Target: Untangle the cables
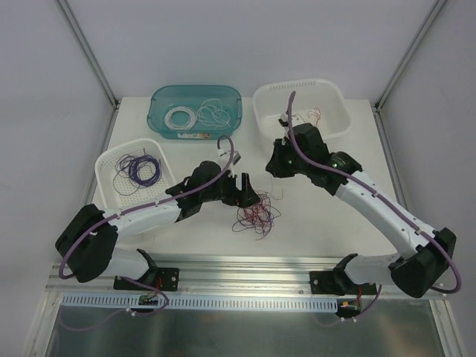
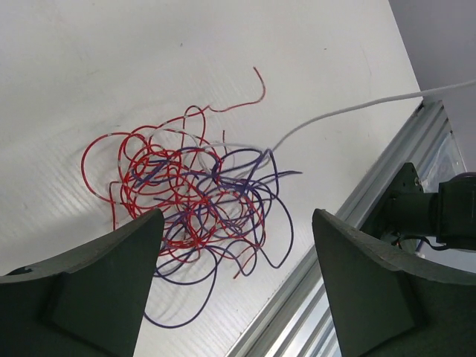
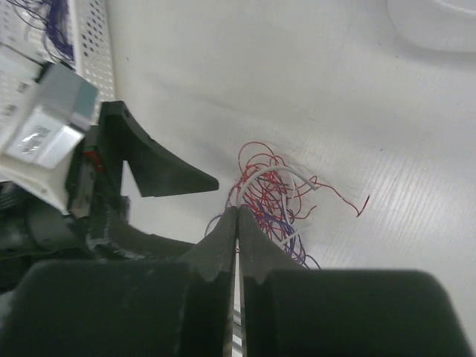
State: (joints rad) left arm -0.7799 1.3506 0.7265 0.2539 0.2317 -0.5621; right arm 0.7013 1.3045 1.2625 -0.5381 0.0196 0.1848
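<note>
**Left wrist cam: white wire stretched out of the clump. Pin the rest before drawing.**

Cables lie as one red/purple clump on the bench, between the two arms and near the front rail. Right hand is clenched, tips held well above the clump. White wire runs from the clump's middle up and off frame. I read it as grasped there, though the pinch itself isn't visible. Left hand is released, fingers wide, straddling the clump and touching nothing I can see.

Step in hand, as I judge it: extract the white strand.
- Bring the left hand down onto the red/purple bulk, away from where the white exits.
- Draw slowly along the wire's exit line, since it threads purple loops at the centre.
- If the whole clump drags or lifts, stop and re-grip closer in.

Likely drop: teal tray, which holds white coils. Mesh basket has purple, white tub red.
</note>
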